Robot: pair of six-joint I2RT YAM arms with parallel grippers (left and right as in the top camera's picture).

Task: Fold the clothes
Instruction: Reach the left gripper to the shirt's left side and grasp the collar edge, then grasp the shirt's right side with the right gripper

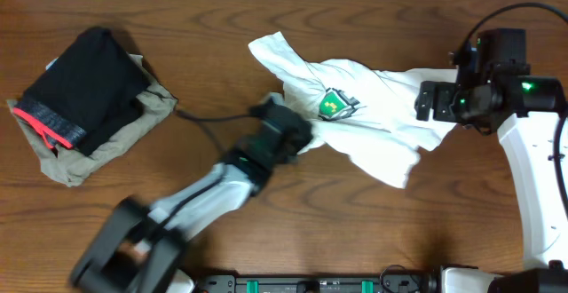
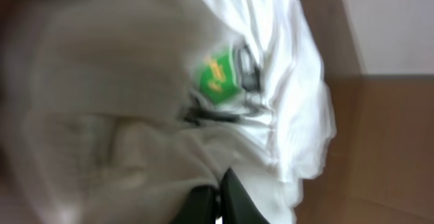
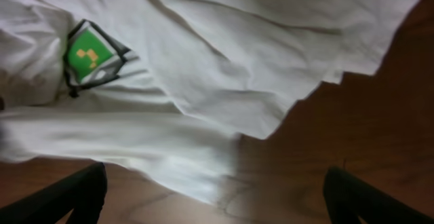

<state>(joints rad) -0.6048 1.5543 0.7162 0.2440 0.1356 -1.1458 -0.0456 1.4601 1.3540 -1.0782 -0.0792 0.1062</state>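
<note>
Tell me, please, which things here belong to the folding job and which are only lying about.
For the job: white T-shirt with green robot graphic.
Lying about: folded black garment with red-pink band; tan garment beneath it; black cable.

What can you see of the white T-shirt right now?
The white T-shirt lies crumpled and unfolded on the wooden table, soft creased cloth, green-and-grey square graphic facing up. The left end effector is shut on its left edge; the right end effector hangs open over its right end.
</note>
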